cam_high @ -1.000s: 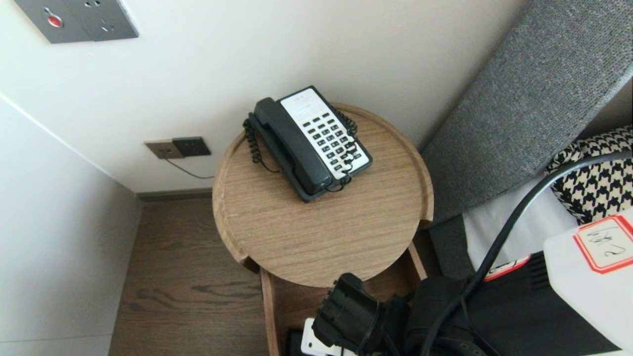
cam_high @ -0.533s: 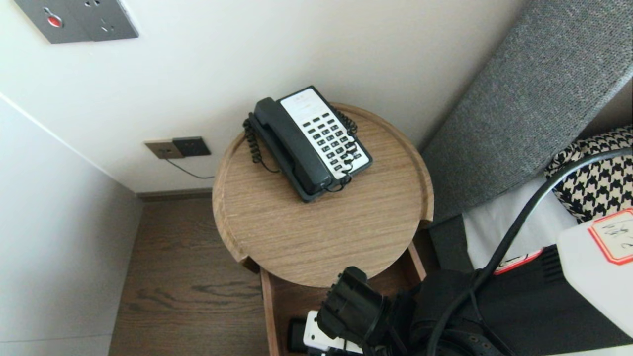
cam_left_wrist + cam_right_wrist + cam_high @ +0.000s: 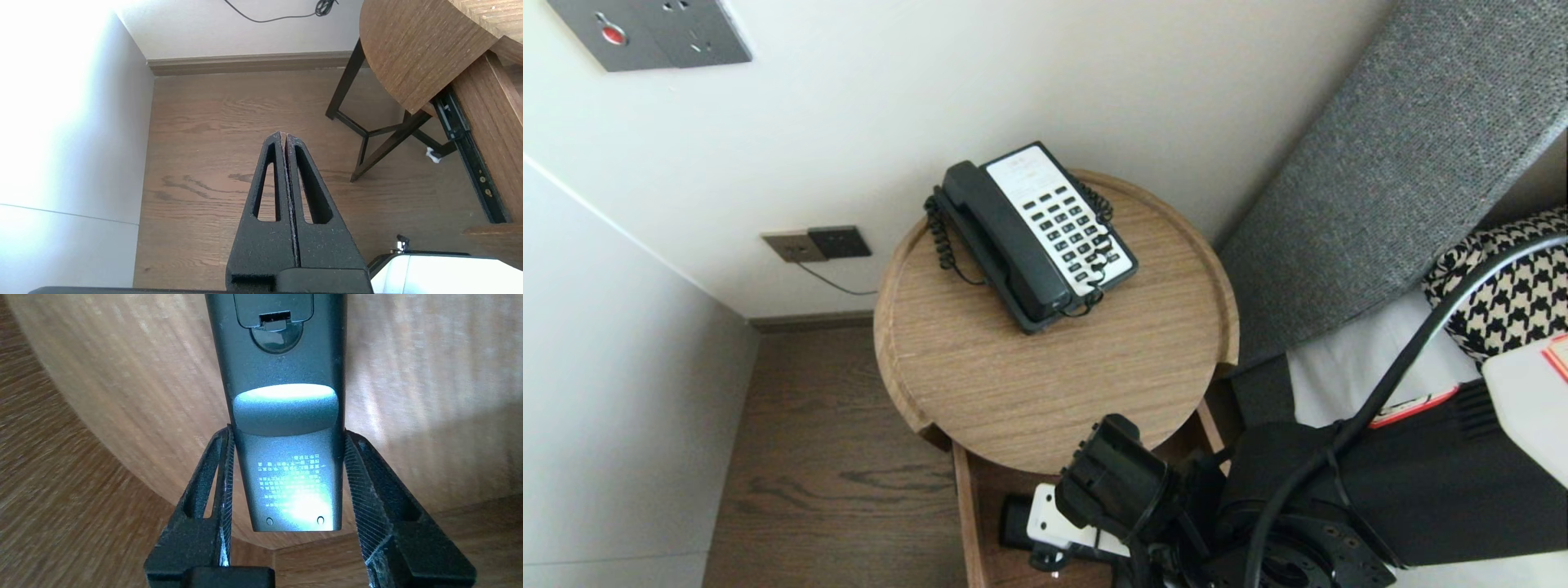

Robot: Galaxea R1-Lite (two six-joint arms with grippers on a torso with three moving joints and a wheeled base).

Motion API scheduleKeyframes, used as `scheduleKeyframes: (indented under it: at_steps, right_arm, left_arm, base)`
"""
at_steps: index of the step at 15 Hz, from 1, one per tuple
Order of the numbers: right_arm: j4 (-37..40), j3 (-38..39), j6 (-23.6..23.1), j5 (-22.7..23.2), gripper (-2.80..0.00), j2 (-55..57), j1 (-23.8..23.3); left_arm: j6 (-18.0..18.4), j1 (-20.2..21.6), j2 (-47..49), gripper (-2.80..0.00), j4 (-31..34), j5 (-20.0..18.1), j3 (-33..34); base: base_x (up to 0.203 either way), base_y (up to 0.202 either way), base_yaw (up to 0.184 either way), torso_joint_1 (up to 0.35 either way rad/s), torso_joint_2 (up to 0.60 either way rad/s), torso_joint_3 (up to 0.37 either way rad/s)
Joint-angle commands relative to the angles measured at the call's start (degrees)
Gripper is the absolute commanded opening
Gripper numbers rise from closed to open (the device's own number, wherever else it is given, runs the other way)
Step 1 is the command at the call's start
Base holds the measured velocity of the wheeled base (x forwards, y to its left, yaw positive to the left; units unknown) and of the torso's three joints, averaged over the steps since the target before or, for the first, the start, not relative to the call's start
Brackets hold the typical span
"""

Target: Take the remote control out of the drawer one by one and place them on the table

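Slim dark-grey plastic remote control (image 3: 282,477), battery hatch showing. Right hand (image 3: 287,433) clamps its sides beside round wooden worktop (image 3: 1029,392); left hand (image 3: 284,135) parked, closed.

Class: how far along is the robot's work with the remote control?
Done: the drawer under the round table stands open, and the right gripper has the remote control clamped between its fingers. In hand: the remote hangs above the drawer. Left: it is not yet set down; only the telephone lies on the table. The left gripper is parked, shut, over the floor.
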Motion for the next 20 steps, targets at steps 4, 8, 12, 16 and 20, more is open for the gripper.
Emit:
scheduleKeyframes:
  at_steps: [4,8,12,16,20]
  right_arm:
    - [0.0,-0.9,-0.1,-1.1,-2.8,-1.5,-0.6]
    - [0.1,-0.8,0.2,-1.6,-2.8,-3.7,-0.7]
    - [0.1,0.5,0.3,-2.3,-2.8,-5.6,-0.6]
    - [0.1,3.4,0.3,-3.3,-2.8,-6.5,-0.6]
    - [0.0,5.0,0.4,-3.3,-2.8,-5.6,-0.6]
  left_arm:
    - [0.0,0.0,-0.1,-2.8,0.0,0.0,0.0]
    - [0.0,0.0,-0.1,-2.8,0.0,0.0,0.0]
    - [0.0,0.0,-0.1,-2.8,0.0,0.0,0.0]
    - [0.0,0.0,-0.1,-2.8,0.0,0.0,0.0]
    - [0.0,0.0,-0.1,-2.8,0.0,0.0,0.0]
  base:
    - [0.0,0.0,0.0,0.0,0.0,0.0]
    - [0.0,0.0,0.0,0.0,0.0,0.0]
    - [0.0,0.0,0.0,0.0,0.0,0.0]
    - [0.0,0.0,0.0,0.0,0.0,0.0]
    - [0.0,0.0,0.0,0.0,0.0,0.0]
